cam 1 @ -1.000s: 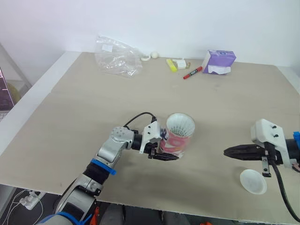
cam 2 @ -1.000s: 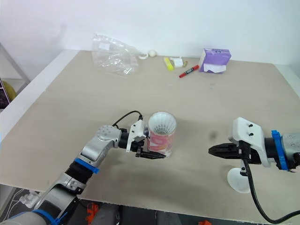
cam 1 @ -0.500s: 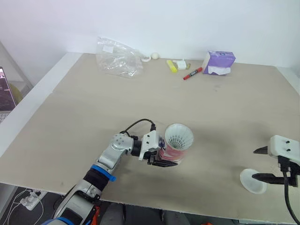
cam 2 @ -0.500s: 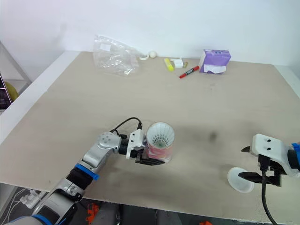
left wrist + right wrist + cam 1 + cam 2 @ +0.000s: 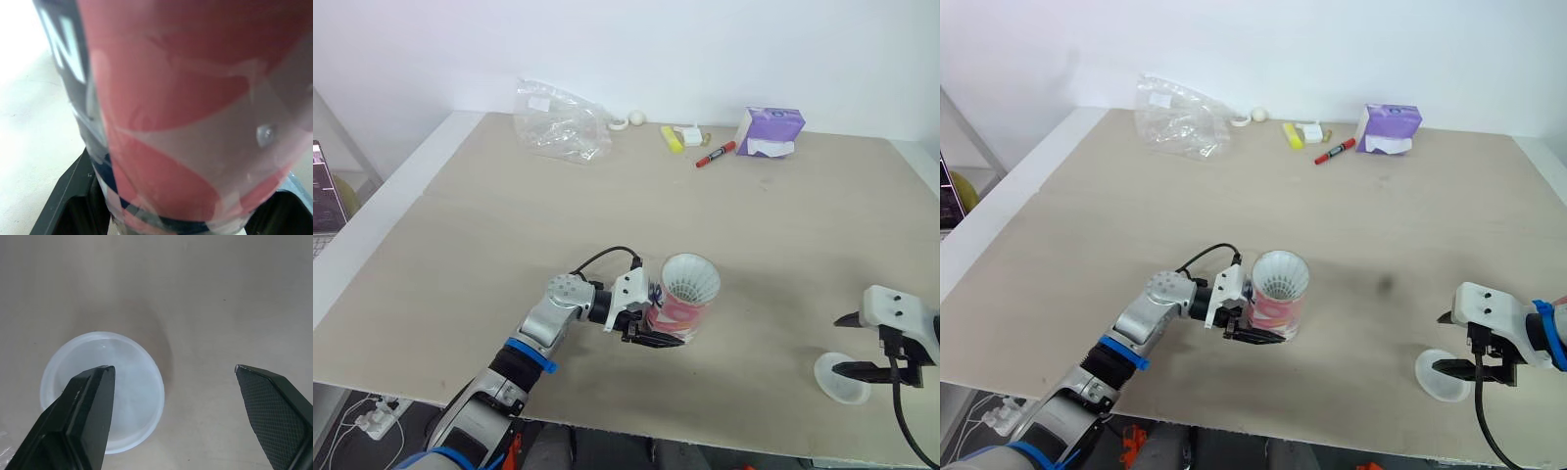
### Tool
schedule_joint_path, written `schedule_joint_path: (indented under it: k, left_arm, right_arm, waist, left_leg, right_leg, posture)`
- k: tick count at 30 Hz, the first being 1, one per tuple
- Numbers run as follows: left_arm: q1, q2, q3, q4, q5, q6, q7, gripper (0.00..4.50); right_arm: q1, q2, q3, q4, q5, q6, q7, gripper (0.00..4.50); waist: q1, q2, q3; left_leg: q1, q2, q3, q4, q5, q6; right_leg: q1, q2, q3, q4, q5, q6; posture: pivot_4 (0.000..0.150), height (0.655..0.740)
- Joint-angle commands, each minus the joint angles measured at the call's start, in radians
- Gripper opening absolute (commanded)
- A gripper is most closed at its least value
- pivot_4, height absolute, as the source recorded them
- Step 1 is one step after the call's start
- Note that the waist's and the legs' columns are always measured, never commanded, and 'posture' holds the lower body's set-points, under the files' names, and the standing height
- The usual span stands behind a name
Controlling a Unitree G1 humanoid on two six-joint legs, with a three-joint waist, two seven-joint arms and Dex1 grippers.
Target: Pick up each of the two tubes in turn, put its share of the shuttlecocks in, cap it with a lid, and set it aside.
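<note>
- Capping is looking like the step in hand: the tube is loaded and the lid (image 5: 103, 396) is lying flat on the table (image 5: 783, 245), not yet taken.
- The right gripper (image 5: 173, 368) is hanging over it with its fingers spread wide and holding nothing; one finger (image 5: 85, 413) is sitting over the lid's middle, the other out over bare table — so the lid is lying off to one side of the gap.
- The next move is probably calling for a sideways shift to bring the rim between the fingers, then a low pinch on its thin edge, since a shallow translucent disc is likely to slide away.
- The left gripper (image 5: 661, 328) is clamping the tube (image 5: 677, 311) near its base, a finger on either side, the tube standing roughly upright.
- The tube is showing a pink and white wrap with a dark band low down, and a white shuttlecock (image 5: 691, 279) skirt is filling its open mouth.
- Well beyond both grippers — at the table's far edge — a plastic bag (image 5: 558, 122), a marker (image 5: 715, 153) and a purple packet (image 5: 770, 130) are lying.
</note>
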Motion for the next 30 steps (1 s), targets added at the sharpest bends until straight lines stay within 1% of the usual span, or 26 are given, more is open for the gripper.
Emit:
schedule_joint_path:
  k: [1, 3, 4, 6, 7, 8, 9, 11, 12, 13, 14, 21, 30]
  left_arm:
    - [0.011, 0.01, -0.032, 0.011, 0.017, 0.016, -0.012, 2.9]
    - [0.01, 0.01, -0.031, 0.012, 0.018, 0.016, -0.011, 2.9]
    - [0.01, 0.01, -0.031, 0.013, 0.018, 0.017, -0.01, 2.9]
    - [0.01, 0.01, -0.03, 0.013, 0.018, 0.017, -0.007, 2.9]
    - [0.01, 0.01, -0.029, 0.012, 0.018, 0.017, -0.006, 2.9]
    - [0.009, 0.01, -0.028, 0.012, 0.018, 0.018, -0.005, 2.9]
    - [0.009, 0.009, -0.028, 0.012, 0.018, 0.019, -0.004, 2.9]
    - [0.007, 0.01, -0.027, 0.013, 0.02, 0.021, -0.001, 2.9]
    - [0.006, 0.01, -0.026, 0.014, 0.02, 0.022, 0.001, 2.9]
    - [0.005, 0.01, -0.025, 0.015, 0.021, 0.023, 0.002, 2.9]
    - [0.004, 0.01, -0.025, 0.016, 0.021, 0.024, 0.003, 2.9]
    - [-0.007, 0.01, -0.021, 0.03, 0.021, 0.024, 0.006, 2.9]
    - [-0.024, 0.009, -0.016, 0.057, 0.023, 0.018, 0.007, 2.9]
  right_arm:
    - [-0.015, -0.028, 0.002, 0.009, -0.003, -0.001, 0.0, 4.21]
    - [-0.016, -0.029, 0.009, 0.012, -0.004, -0.002, -0.001, 4.21]
    - [-0.016, -0.028, 0.011, 0.013, -0.004, -0.002, -0.001, 3.71]
    - [-0.013, -0.026, 0.013, 0.016, -0.005, -0.005, -0.001, 3.19]
    - [-0.01, -0.026, 0.015, 0.018, -0.009, -0.011, -0.002, 2.68]
    - [-0.005, -0.026, 0.016, 0.021, -0.013, -0.015, -0.003, 2.31]
    - [-0.003, -0.025, 0.017, 0.023, -0.016, -0.018, -0.003, 1.82]
    - [0.004, -0.026, 0.022, 0.029, -0.025, -0.029, -0.001, 1.11]
    - [0.007, -0.026, 0.023, 0.03, -0.027, -0.034, 0.0, 0.54]
    - [0.007, -0.024, 0.024, 0.029, -0.027, -0.036, 0.0, 0.14]
    - [0.008, -0.023, 0.024, 0.028, -0.026, -0.036, 0.0, 0.06]
    - [0.014, -0.02, 0.017, 0.005, -0.014, -0.037, 0.004, 0.06]
    - [0.003, -0.024, -0.051, -0.048, 0.022, -0.069, 0.006, 0.06]
  waist:
    - [0.0, 0.0, 0.0]
    - [0.0, 0.0, 0.0]
    - [0.0, 0.0, 0.0]
    - [0.0, 0.0, 0.0]
    - [0.0, 0.0, 0.0]
    - [0.0, 0.001, 0.0]
    - [0.0, 0.001, 0.0]
    - [0.0, 0.001, -0.001]
    - [0.0, 0.001, -0.001]
    - [0.0, 0.001, -0.001]
    - [0.0, 0.001, -0.001]
    - [0.0, 0.001, -0.001]
    - [0.0, 0.001, 0.0]
  left_leg:
    - [0.0, 0.0, 0.0, 0.0, 0.0, 0.0]
    - [0.0, 0.0, 0.0, 0.0, 0.0, 0.0]
    - [0.0, 0.0, 0.0, 0.0, 0.0, 0.0]
    - [0.0, 0.0, 0.0, 0.0, 0.0, 0.0]
    - [0.0, 0.0, 0.0, 0.0, 0.0, 0.0]
    - [0.0, 0.0, 0.0, 0.0, 0.0, 0.0]
    - [0.0, 0.0, 0.0, 0.0, 0.0, 0.0]
    - [0.0, 0.0, 0.0, 0.0, 0.0, 0.0]
    - [0.0, 0.0, 0.0, 0.0, 0.0, 0.0]
    - [0.0, 0.0, 0.0, 0.0, 0.0, 0.0]
    - [0.0, 0.0, 0.0, 0.0, 0.0, 0.0]
    - [0.001, 0.0, 0.0, 0.0, 0.0, 0.0]
    - [0.001, 0.0, 0.0, 0.001, 0.0, 0.0]
  right_leg:
    - [0.0, 0.0, 0.0, 0.0, 0.0, 0.0]
    - [0.0, 0.0, 0.0, 0.0, 0.0, 0.0]
    - [0.0, 0.0, 0.0, 0.0, 0.0, 0.0]
    - [0.0, 0.0, 0.0, 0.0, 0.0, 0.0]
    - [0.0, 0.0, 0.0, 0.0, 0.0, 0.0]
    - [0.0, 0.0, 0.0, 0.0, 0.0, 0.0]
    - [0.0, 0.0, 0.0, 0.0, 0.0, 0.0]
    - [0.0, 0.0, 0.0, 0.0, 0.0, 0.0]
    - [0.0, 0.0, 0.0, 0.0, 0.0, 0.0]
    - [0.0, 0.0, 0.0, 0.0, 0.0, 0.0]
    - [0.0, 0.0, 0.0, 0.0, 0.0, 0.0]
    - [0.001, 0.0, 0.0, 0.0, 0.0, 0.0]
    - [0.001, 0.0, 0.0, 0.0, 0.0, 0.0]
  posture:
    - [0.15, 0.74]
    - [0.15, 0.74]
    - [0.15, 0.74]
    - [0.15, 0.74]
    - [0.15, 0.74]
    - [0.15, 0.74]
    - [0.15, 0.74]
    - [0.15, 0.74]
    - [0.15, 0.74]
    - [0.15, 0.74]
    - [0.15, 0.74]
    - [0.15, 0.74]
    - [0.15, 0.74]
